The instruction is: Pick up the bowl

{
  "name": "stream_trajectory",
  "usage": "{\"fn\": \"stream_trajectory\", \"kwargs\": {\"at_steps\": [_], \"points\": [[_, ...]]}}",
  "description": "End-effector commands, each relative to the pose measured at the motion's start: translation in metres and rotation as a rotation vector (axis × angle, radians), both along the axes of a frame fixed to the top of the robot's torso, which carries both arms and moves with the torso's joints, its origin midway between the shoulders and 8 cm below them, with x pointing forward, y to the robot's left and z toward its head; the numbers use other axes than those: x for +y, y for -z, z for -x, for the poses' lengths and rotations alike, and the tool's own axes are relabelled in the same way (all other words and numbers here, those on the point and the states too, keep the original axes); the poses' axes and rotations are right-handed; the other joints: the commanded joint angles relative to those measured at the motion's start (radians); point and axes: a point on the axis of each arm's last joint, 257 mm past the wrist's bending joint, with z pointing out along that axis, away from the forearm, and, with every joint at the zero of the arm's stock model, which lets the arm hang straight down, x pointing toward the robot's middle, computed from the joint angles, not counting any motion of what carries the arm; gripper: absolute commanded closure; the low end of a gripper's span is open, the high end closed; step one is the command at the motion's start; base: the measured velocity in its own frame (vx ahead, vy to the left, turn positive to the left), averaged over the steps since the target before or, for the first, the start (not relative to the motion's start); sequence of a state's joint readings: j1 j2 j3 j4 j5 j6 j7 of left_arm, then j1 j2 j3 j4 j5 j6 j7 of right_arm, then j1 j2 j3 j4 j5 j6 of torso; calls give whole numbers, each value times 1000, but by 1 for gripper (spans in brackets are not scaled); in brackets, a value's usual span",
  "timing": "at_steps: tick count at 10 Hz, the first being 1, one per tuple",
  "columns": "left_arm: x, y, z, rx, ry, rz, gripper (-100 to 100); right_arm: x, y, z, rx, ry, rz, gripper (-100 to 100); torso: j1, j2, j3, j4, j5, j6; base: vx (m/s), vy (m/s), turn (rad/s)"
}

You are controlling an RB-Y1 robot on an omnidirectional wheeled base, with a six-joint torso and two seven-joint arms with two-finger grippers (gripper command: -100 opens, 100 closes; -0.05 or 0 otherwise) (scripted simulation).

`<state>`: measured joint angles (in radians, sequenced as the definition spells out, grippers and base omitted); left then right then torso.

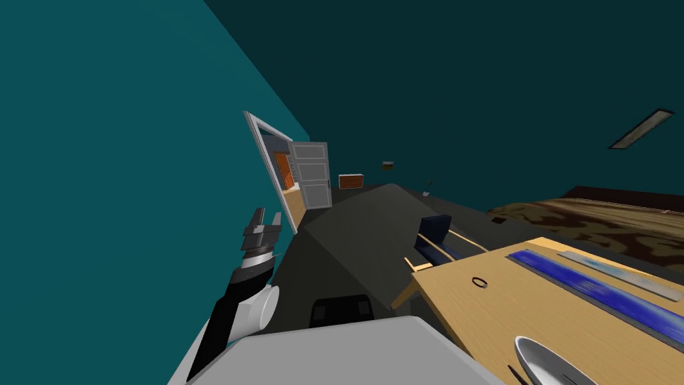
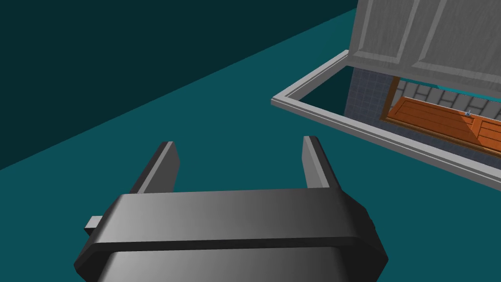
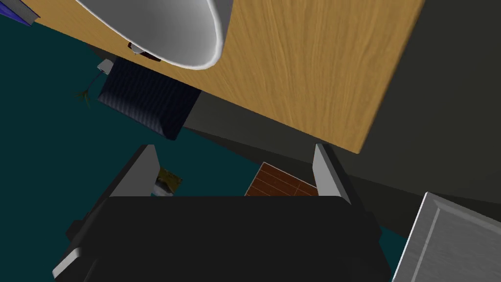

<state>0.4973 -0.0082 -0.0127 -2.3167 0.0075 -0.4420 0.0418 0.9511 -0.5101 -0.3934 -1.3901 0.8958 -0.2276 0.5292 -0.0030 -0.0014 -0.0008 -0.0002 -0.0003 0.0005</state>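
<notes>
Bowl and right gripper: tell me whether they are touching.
Apart. The right wrist view shows the right gripper short of the bowl, with the table's edge between them.

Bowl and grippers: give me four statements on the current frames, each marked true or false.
1. The white bowl rests on the wooden table. True.
2. The right gripper is shut on the bowl. False: it is open, with nothing between its fingers, and apart from the bowl.
3. The left gripper is open and holds nothing. True.
4. The small dark ring lies inside the bowl. False: it lies on the table, apart from the bowl.
</notes>
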Motion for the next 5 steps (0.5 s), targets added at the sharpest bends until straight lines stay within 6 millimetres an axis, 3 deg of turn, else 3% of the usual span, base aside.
{"fn": "stream_trajectory", "kwargs": {"at_steps": [1, 2, 5], "points": [[0, 0, 0, 0, 0, 0, 0, -6, 10, 37, 86, 11, 14, -100, 0, 0, 0, 0, 0, 0, 54, -62, 194], [0, 0, 0, 0, 0, 0, 0, -7, 12, 40, 91, 16, 13, -100, -1, -1, 0, 0, 0, 0, 39, -40, 84], [0, 0, 0, 0, 0, 0, 0, -8, 29, 108, 240, 34, 18, -100, 0, 0, 0, 0, 0, 0, 38, -54, 159]]}}
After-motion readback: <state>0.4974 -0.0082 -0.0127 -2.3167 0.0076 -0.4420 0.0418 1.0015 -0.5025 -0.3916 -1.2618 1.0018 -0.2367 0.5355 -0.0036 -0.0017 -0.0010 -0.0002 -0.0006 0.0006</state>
